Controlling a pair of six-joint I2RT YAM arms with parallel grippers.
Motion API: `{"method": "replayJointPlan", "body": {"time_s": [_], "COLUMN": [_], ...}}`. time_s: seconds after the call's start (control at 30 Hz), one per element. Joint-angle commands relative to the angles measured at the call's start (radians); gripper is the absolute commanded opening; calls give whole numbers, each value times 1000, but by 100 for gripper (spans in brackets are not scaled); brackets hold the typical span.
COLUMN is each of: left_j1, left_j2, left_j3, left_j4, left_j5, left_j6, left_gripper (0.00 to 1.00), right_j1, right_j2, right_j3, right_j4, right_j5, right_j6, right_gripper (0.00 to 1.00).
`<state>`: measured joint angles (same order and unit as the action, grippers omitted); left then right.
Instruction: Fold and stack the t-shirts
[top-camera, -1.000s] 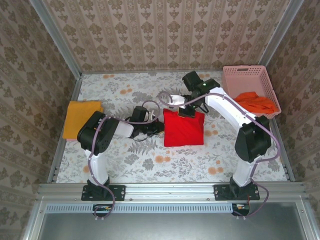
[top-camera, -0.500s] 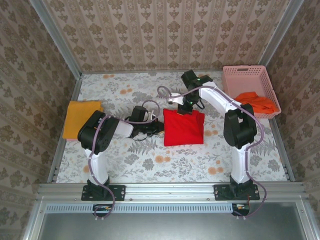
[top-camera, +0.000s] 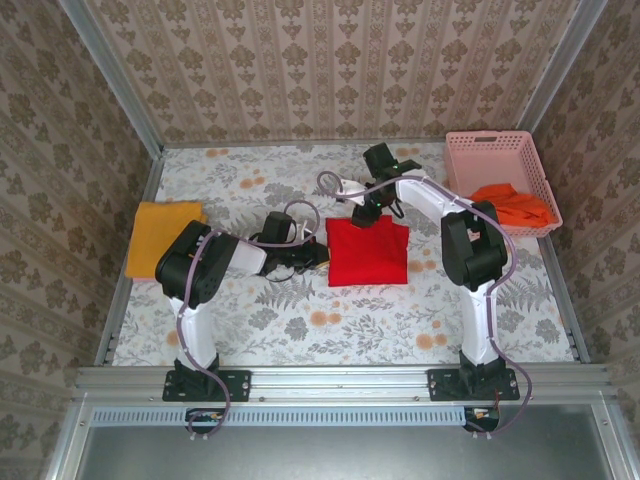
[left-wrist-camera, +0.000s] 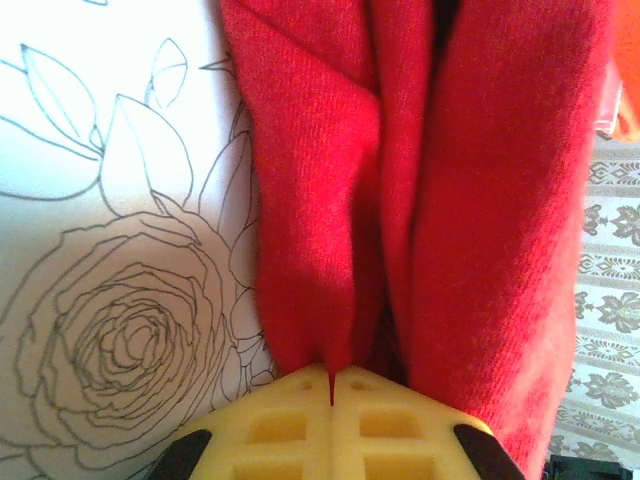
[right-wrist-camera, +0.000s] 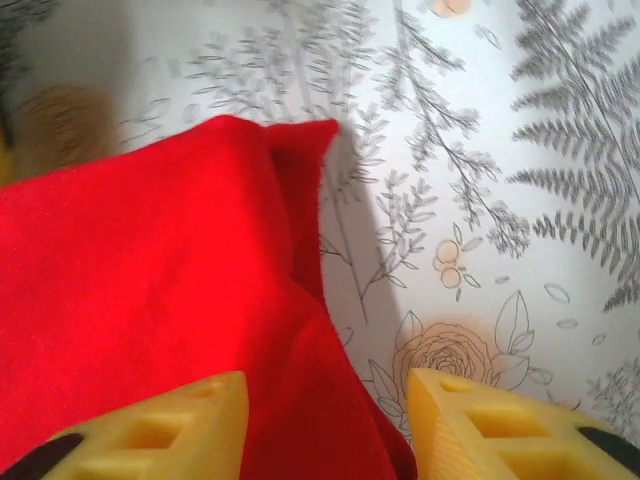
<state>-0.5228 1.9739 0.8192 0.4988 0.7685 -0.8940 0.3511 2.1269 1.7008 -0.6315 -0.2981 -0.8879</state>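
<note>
There are 3 t-shirts (top-camera: 368, 255) (top-camera: 163, 236) (top-camera: 515, 205), 1 pink basket (top-camera: 478, 160) and 2 arms (top-camera: 195, 268) (top-camera: 470, 248).

We see a floral table (top-camera: 300, 330) bearing a folded red t-shirt (top-camera: 368, 255) at centre. A mustard-yellow t-shirt (top-camera: 162, 238) (folded too) lies at left, a pink basket (top-camera: 497, 150) far right.

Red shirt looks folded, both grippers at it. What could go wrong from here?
1. The left gripper is shut on a fold of the red t-shirt; pulling back before opening would likely drag the layers apart.
2. The right gripper is open over the shirt's far edge; closing there may catch only the top layer and unfold it on lifting.
3. The mustard-yellow t-shirt lies far left; a long carry to stack could let the red one sag open.
</note>
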Motion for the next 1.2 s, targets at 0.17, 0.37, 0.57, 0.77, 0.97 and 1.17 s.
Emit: {"method": "replayJointPlan", "body": {"time_s": [0.17,0.37,0.57,0.77,0.97,1.17], "left_j1": [-2,-2,-17,-68,-104,-111], "left_j2": [19,-135,-334,-406,-263,-130], "left_j3": [-75,-109,-108,-36,91,160], "left_j4": [-104,-112,-232,-317,-398,-366], "left_j5": [-213,-294,-453,-529,-533,-475], "left_j6": [55,77,127,153,152,123], "left_gripper": [14,39,61,91,91,75], "right_j1": [-10,-27,-84,-98,-97,-98], "right_j2": [-278,-494,-633,-639,-534,-435], "right_j3": [-319,-548,-741,-880,-921,-888], "right_j4": [465,562,499,521,596,631], "right_j5": [172,312,316,255,149,91], "right_j6": [355,773,1230,1421,1497,1503], "right_gripper": [82,99,100,97,91,78]}}
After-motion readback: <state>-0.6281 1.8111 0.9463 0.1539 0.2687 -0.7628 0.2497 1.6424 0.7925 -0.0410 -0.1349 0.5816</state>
